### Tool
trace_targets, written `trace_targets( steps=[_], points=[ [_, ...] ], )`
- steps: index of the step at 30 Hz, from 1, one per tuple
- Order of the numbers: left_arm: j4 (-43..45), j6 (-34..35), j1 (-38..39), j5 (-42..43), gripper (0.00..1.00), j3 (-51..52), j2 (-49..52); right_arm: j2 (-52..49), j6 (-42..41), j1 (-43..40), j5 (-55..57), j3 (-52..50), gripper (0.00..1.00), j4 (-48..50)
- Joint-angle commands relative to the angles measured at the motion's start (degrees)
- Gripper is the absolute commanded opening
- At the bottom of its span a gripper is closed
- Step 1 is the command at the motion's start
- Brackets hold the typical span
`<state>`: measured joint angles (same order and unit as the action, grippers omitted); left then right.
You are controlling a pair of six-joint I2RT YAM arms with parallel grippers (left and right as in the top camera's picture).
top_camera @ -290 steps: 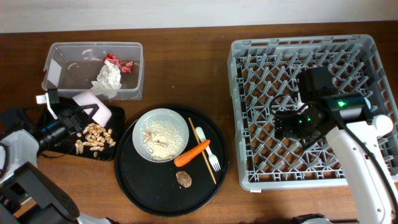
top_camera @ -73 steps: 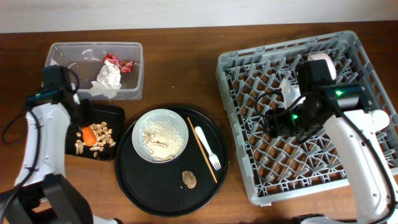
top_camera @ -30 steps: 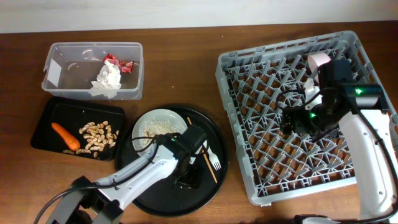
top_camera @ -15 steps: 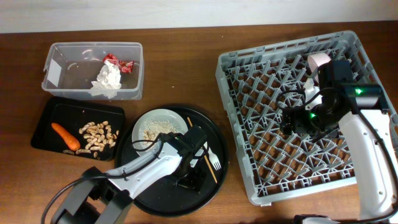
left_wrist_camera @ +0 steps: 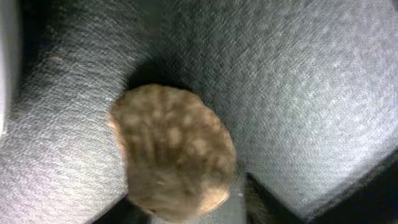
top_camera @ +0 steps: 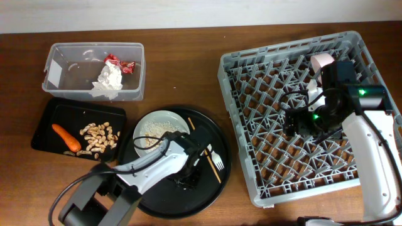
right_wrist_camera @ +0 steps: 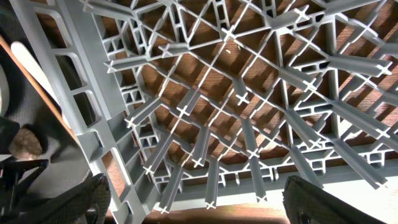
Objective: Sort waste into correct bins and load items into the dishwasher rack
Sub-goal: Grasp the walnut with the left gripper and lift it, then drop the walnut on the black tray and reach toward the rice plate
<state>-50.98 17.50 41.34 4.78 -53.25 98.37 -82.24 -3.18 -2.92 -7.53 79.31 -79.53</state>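
Note:
A brown food lump [left_wrist_camera: 171, 158] lies on the black round tray [top_camera: 154, 198] and shows in the lower middle of the left wrist view. My left gripper [top_camera: 187, 177] is down over it, with the jaws open on either side and a thin gap at the lump's right edge. The lump also shows in the right wrist view [right_wrist_camera: 28, 142]. My right gripper [top_camera: 295, 122] hangs wide open and empty above the grey dishwasher rack [top_camera: 251, 75]. A pink cup [top_camera: 322, 61] sits near the rack's far edge, right of centre. A white bowl of rice [top_camera: 157, 129], a white fork [top_camera: 215, 162] and a chopstick [top_camera: 210, 166] lie on the round tray.
A clear bin [top_camera: 63, 75] with wrappers stands at the back left. In front of it is a black rectangular tray [top_camera: 47, 125] with a carrot [top_camera: 66, 138] and peanuts [top_camera: 97, 135]. The rack's near left wall [right_wrist_camera: 93, 106] is close to the round tray.
My left gripper has settled lower around the lump and the fork has shifted slightly. Earlier, the carrot went into the black rectangular tray and the pink cup into the rack. The right arm is still.

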Motion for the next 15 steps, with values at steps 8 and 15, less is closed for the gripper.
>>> trace_targets(
  steps=[8,15],
  points=[
    [0.59,7.78,-0.52,-6.14,0.46,-3.48,2.01,0.46,-0.04,-0.11,0.5,-0.02,0.93,-0.22],
    [-3.91,7.74,-0.52,-6.78,0.18,-5.55,1.9,0.46,-0.02,-0.11,0.52,-0.02,0.93,-0.24]
  ],
)
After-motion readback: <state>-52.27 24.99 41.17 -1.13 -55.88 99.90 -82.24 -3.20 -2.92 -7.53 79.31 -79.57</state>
